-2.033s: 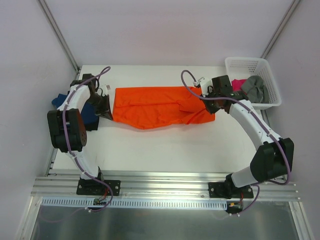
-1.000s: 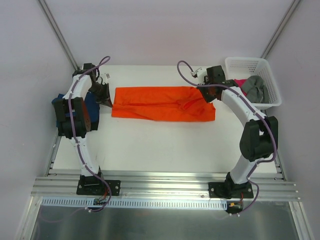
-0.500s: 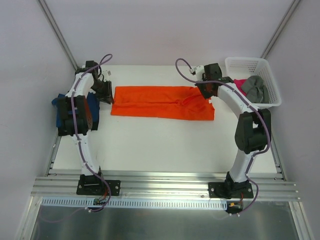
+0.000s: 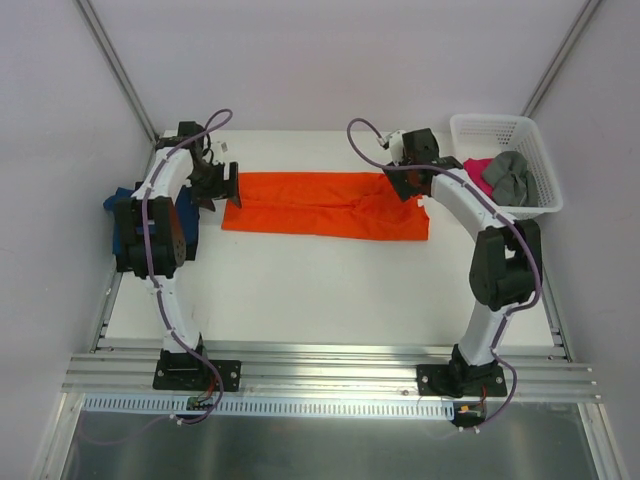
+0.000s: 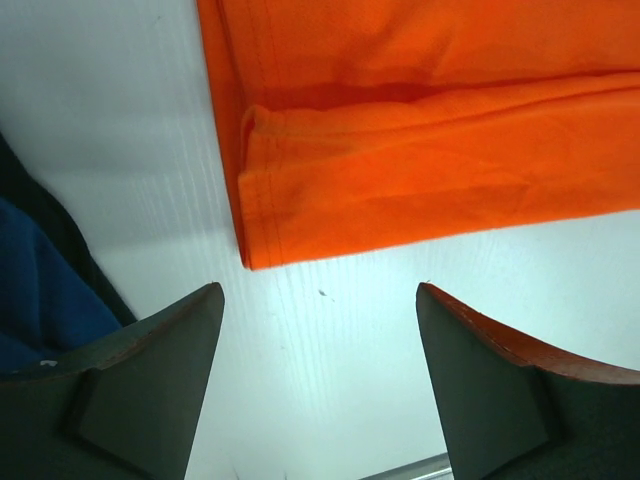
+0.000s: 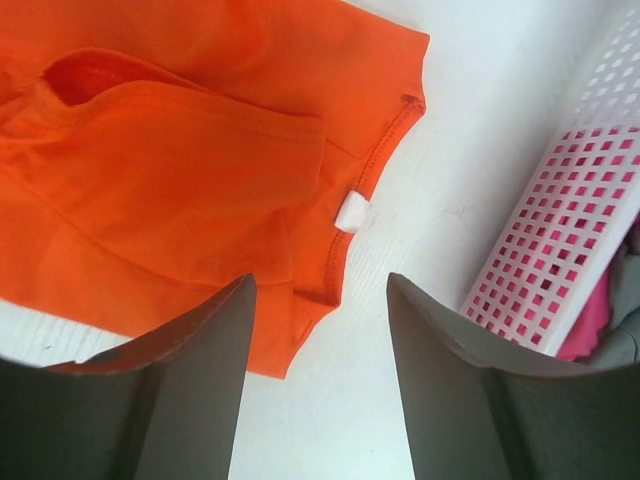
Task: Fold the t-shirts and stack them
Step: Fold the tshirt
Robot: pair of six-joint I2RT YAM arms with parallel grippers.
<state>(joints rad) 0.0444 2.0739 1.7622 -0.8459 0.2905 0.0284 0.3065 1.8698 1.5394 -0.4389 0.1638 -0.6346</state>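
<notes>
Your orange t-shirt (image 4: 325, 205) lay flat on the tabletop (image 4: 330, 290) as a long folded strip, reaching from one gripper to the other. The left gripper (image 5: 318, 300) was spread and empty, with the strip's hemmed end just ahead of its fingertips. The right gripper (image 6: 320, 290) was spread too, holding nothing, and the collar end with its white label (image 6: 352, 213) lay just ahead. You should have expected light, limp cloth that slides and unfolds easily, so pinching through all layers at an end corner looked safest. A dark blue shirt (image 5: 40, 285) lay beside the left gripper's left finger. The white basket (image 6: 560, 190) crowded the right gripper's right side and could have snagged a finger.
</notes>
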